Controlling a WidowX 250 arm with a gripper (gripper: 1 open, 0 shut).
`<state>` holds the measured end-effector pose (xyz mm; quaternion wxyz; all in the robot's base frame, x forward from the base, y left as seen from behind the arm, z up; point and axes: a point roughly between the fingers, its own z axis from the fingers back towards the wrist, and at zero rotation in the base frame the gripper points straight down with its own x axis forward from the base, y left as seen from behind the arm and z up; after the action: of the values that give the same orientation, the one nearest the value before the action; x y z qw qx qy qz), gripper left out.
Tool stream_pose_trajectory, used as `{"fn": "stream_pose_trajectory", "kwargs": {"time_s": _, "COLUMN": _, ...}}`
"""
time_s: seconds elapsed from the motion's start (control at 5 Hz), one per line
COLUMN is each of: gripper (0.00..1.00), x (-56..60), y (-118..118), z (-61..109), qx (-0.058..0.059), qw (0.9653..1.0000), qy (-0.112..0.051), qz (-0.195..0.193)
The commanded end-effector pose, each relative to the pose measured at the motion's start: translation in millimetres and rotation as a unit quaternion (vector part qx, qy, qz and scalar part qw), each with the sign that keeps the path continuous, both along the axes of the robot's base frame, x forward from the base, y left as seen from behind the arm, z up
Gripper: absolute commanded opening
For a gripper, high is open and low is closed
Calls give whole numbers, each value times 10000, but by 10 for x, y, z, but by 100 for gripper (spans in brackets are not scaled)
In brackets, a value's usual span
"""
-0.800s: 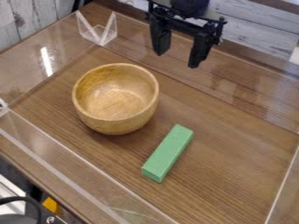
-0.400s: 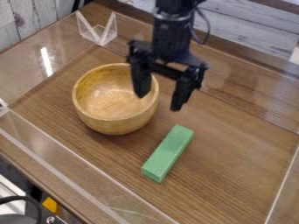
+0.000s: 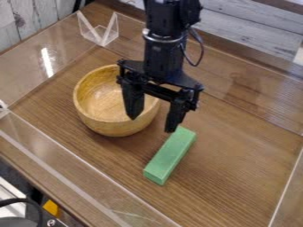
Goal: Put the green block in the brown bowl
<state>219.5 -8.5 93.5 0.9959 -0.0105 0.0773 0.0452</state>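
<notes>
The green block [image 3: 171, 155] lies flat on the wooden table, a long bright green bar angled from lower left to upper right, just right of the brown bowl [image 3: 106, 106]. The bowl is round, light wood, and its hollow shows nothing inside. My gripper [image 3: 155, 106] hangs pointing down above the gap between bowl and block, open, with nothing between its black fingers [image 3: 179, 115]. One finger overlaps the bowl's right rim in this view; the other ends just above the block's upper end.
Clear acrylic walls [image 3: 48, 146] fence the table on the left and front. A clear plastic stand [image 3: 98, 29] sits at the back left. Wooden surface [image 3: 243, 115] stretches to the right of the block.
The arm has come forward and down from the back of the table to just over the block's upper end. Jaws stayed open. Bowl and block have not moved.
</notes>
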Motion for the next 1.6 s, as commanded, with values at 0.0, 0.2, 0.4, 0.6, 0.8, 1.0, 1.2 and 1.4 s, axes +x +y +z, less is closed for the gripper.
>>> {"fn": "stream_pose_trajectory", "kwargs": {"time_s": 0.0, "gripper": 100, "x": -57, "y": 148, "z": 75, "qx": 28, "qw": 9997, "qy": -183, "qz": -175}}
{"fn": "stream_pose_trajectory", "kwargs": {"time_s": 0.2, "gripper": 100, "x": -237, "y": -20, "z": -26, "qx": 57, "qw": 9997, "qy": -201, "qz": -94}}
{"fn": "stream_pose_trajectory", "kwargs": {"time_s": 0.4, "gripper": 100, "x": -365, "y": -173, "z": -142, "qx": 69, "qw": 9997, "qy": -248, "qz": -13}}
{"fn": "stream_pose_trajectory", "kwargs": {"time_s": 0.6, "gripper": 100, "x": -419, "y": -288, "z": -309, "qx": 133, "qw": 9992, "qy": -348, "qz": -143}}
{"fn": "stream_pose_trajectory", "kwargs": {"time_s": 0.8, "gripper": 100, "x": -415, "y": -354, "z": -462, "qx": 177, "qw": 9981, "qy": -460, "qz": -381}}
{"fn": "stream_pose_trajectory", "kwargs": {"time_s": 1.0, "gripper": 100, "x": -376, "y": -398, "z": -563, "qx": 230, "qw": 9979, "qy": -531, "qz": -290}}
{"fn": "stream_pose_trajectory", "kwargs": {"time_s": 1.2, "gripper": 100, "x": -327, "y": -419, "z": -634, "qx": 309, "qw": 9975, "qy": -598, "qz": -209}}
{"fn": "stream_pose_trajectory", "kwargs": {"time_s": 1.4, "gripper": 100, "x": -224, "y": -345, "z": -541, "qx": 357, "qw": 9967, "qy": -633, "qz": -369}}
